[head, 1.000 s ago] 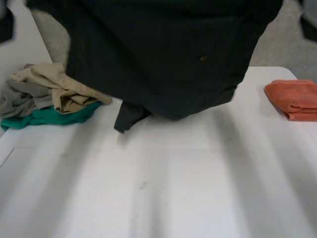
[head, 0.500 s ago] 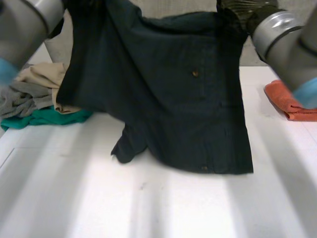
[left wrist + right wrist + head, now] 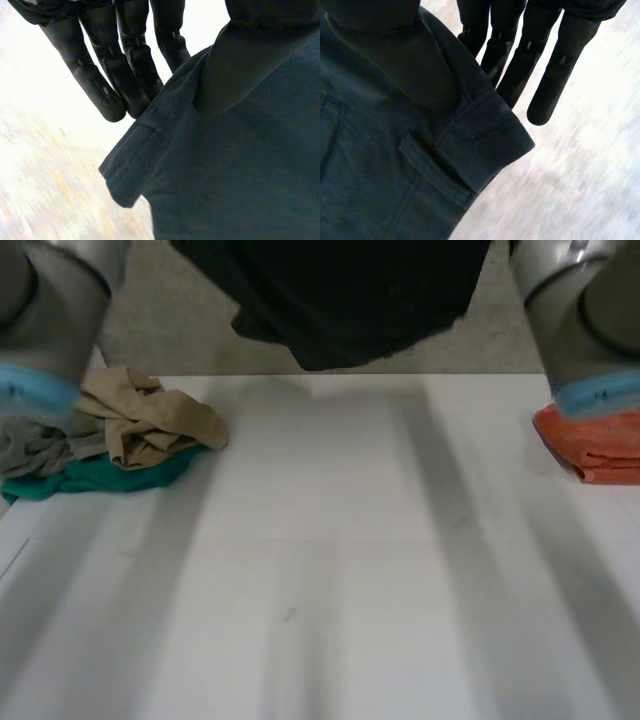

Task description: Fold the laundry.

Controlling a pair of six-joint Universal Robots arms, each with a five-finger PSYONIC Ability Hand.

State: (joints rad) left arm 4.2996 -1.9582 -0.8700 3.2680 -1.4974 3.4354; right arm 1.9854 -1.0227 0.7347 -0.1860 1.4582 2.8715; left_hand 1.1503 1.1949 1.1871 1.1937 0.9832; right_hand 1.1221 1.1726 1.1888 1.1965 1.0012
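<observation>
While the dark shirt (image 3: 350, 300) is hanging in the air between the left arm (image 3: 50, 320) and the right arm (image 3: 590, 320), its lower edge is dangling over the far edge of the white desk (image 3: 350, 570). It is probably not touching the surface, though the head view is not making that certain.

Seen from the left wrist, the left hand (image 3: 100, 85) is keeping its fingers nearly straight behind the shirt (image 3: 240, 175) while its thumb is pressing on the cloth from the front. It is pinching the fabric near a corner, and a small hemmed flap is drooping just past the fingertips.

Seen from the right wrist, the right hand (image 3: 545, 65) is doing the same on the other side. Its fingers are lying straight behind the shirt (image 3: 395, 150), its thumb is bearing down on the front, and a folded, cuff-like edge is sticking out beside the fingers.

At the desk's left side a loose pile is lying in a heap, with a tan garment (image 3: 140, 415) resting on top of a grey garment (image 3: 35, 450) and a teal garment (image 3: 100, 475). At the right edge a folded orange cloth (image 3: 595, 445) is sitting just below the right arm, well apart from the pile.
</observation>
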